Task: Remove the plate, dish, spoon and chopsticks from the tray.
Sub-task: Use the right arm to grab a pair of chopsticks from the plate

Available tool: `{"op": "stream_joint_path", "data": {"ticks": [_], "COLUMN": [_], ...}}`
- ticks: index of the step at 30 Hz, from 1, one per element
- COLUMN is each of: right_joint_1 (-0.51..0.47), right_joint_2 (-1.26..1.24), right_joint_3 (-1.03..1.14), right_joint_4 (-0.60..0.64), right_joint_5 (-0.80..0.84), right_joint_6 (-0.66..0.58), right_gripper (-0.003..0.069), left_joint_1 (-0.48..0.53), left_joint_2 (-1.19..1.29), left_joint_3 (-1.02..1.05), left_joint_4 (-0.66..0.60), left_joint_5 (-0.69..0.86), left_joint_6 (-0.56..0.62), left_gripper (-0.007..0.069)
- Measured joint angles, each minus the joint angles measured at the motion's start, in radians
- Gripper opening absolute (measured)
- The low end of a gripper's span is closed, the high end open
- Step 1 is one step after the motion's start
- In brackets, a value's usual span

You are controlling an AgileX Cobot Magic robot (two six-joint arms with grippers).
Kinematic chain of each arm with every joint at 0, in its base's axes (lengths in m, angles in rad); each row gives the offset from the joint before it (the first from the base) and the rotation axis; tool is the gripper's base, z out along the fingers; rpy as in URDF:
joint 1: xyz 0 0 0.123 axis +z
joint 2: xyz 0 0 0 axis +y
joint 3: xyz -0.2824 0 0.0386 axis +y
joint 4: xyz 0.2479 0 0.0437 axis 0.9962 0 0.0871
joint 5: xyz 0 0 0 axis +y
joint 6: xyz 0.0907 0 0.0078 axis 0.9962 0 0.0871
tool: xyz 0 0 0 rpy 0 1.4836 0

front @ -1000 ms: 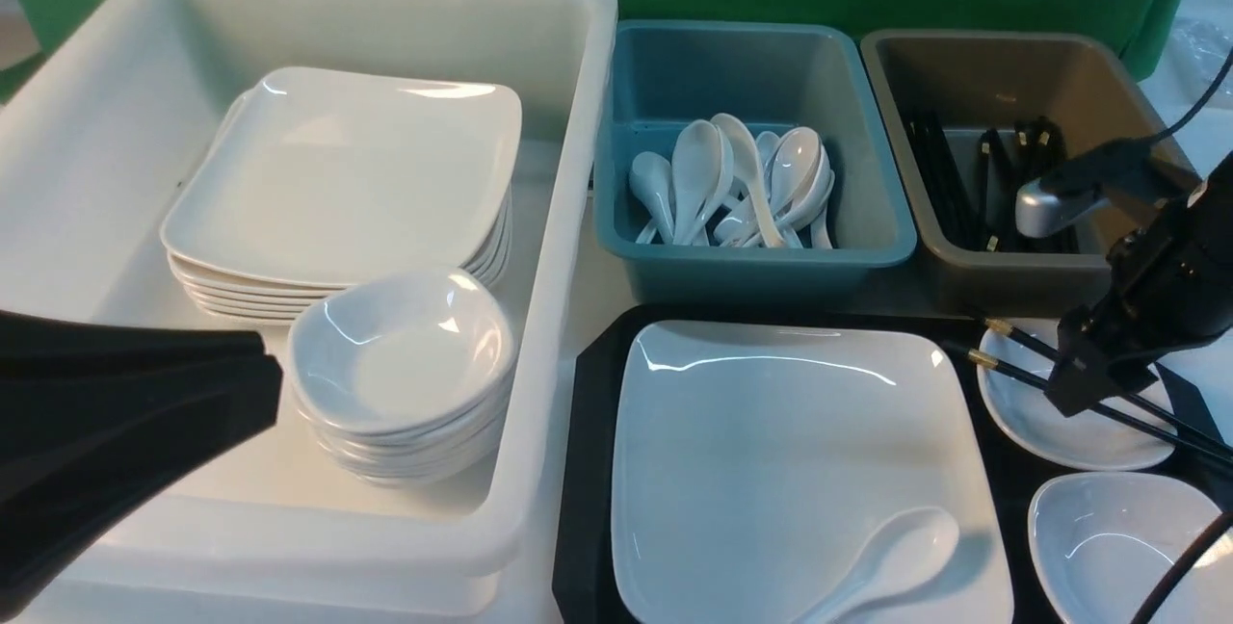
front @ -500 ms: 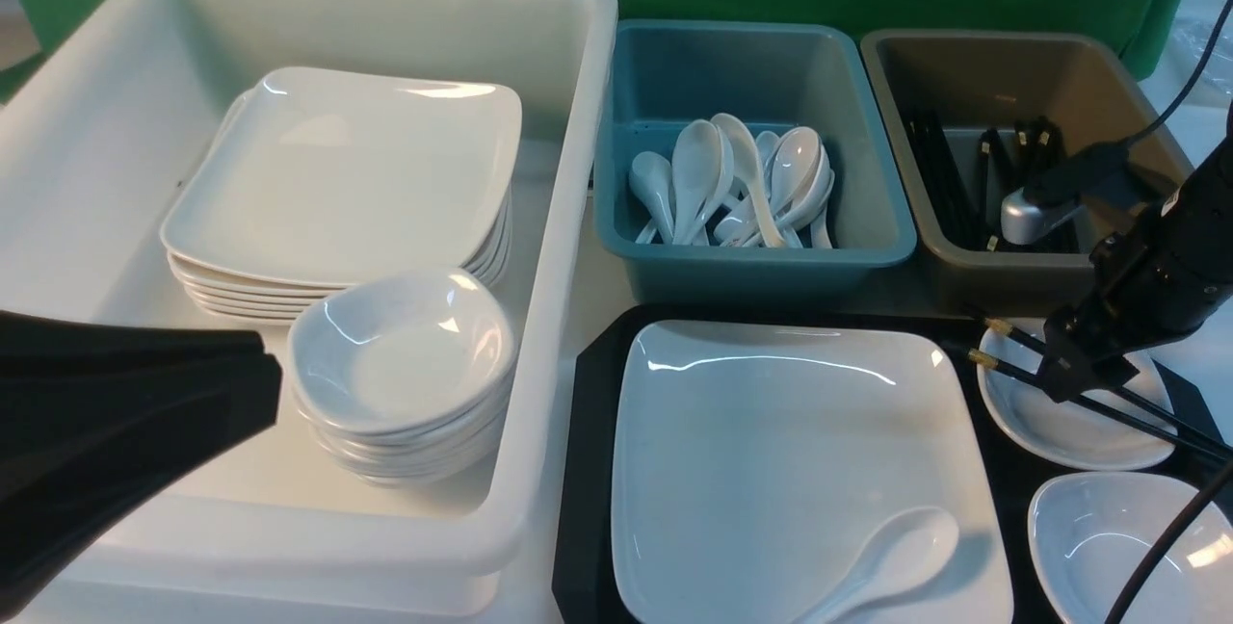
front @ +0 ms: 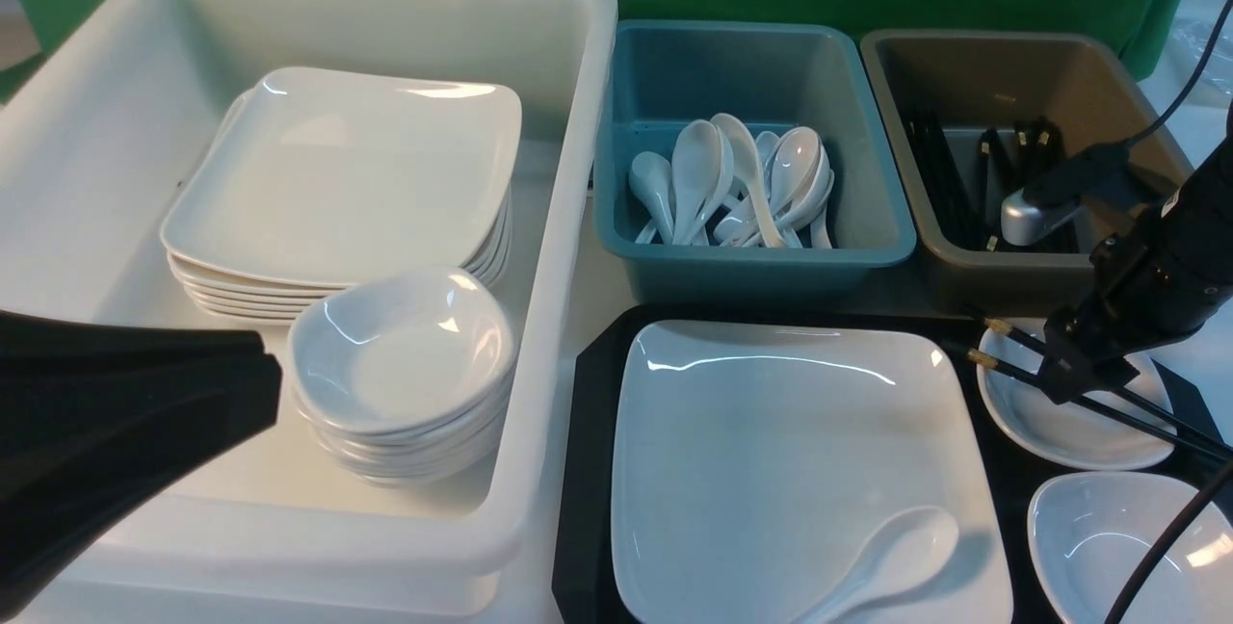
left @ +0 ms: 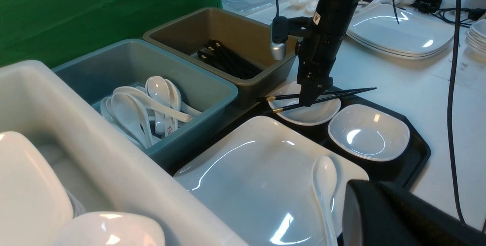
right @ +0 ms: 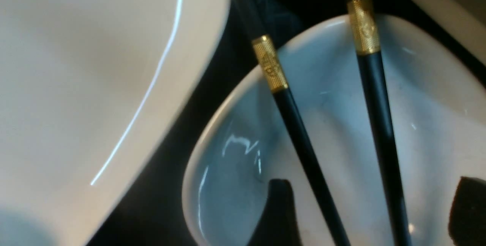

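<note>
left gripper [front: 262,372]: fingers clenched on nothing, hanging over the near left edge of the white tub [front: 576,220]; same place as a second ago
white tub: stack of square plates at the back, stack of small bowls [front: 400,354] in front; unchanged
teal tub [front: 751,270]: heap of white spoons; unchanged
tray [front: 586,431]: in front of the teal and brown tubs; not moved
plate [front: 790,441]: flat on the tray's left part, as before
spoon [front: 881,555]: lying in the plate's near right corner, bowl up; not moved
brown tub [front: 963,279]: black chopsticks inside
chopsticks [front: 1011,371]: across the far dish [front: 1069,436] on the tray's right side, gold caps toward the plate; same lie as earlier
near dish [front: 1108,547]: on the tray, just in front of the far dish
right gripper [front: 1071,381]: a second ago higher and more forward; now lower, over the far dish, fingers released and spread, one either side of both sticks; no change over the last half second
</note>
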Motion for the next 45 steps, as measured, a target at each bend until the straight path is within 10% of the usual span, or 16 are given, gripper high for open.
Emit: {"op": "stream_joint_path", "data": {"ticks": [25,35,45], "right_joint_1": [0.0,0.0,0.072], "right_joint_2": [0.088,0.088,-0.06], "right_joint_3": [0.0,0.0,-0.002], "right_joint_4": [0.0,-0.001,0.003], "right_joint_5": [-0.019,0.013,0.105], "right_joint_6": [0.001,-0.091,-0.103], "right_gripper": [0.0562,0.0133,0.0133], "left_joint_1": [0.0,0.0,0.0], "left_joint_2": [0.0,0.0,0.0], "left_joint_3": [0.0,0.0,0.0], "left_joint_4": [-0.011,-0.007,-0.007], "left_joint_5": [0.004,0.007,-0.075], "left_joint_6": [-0.001,-0.001,0.001], "left_gripper": [0.002,0.002,0.002]}}
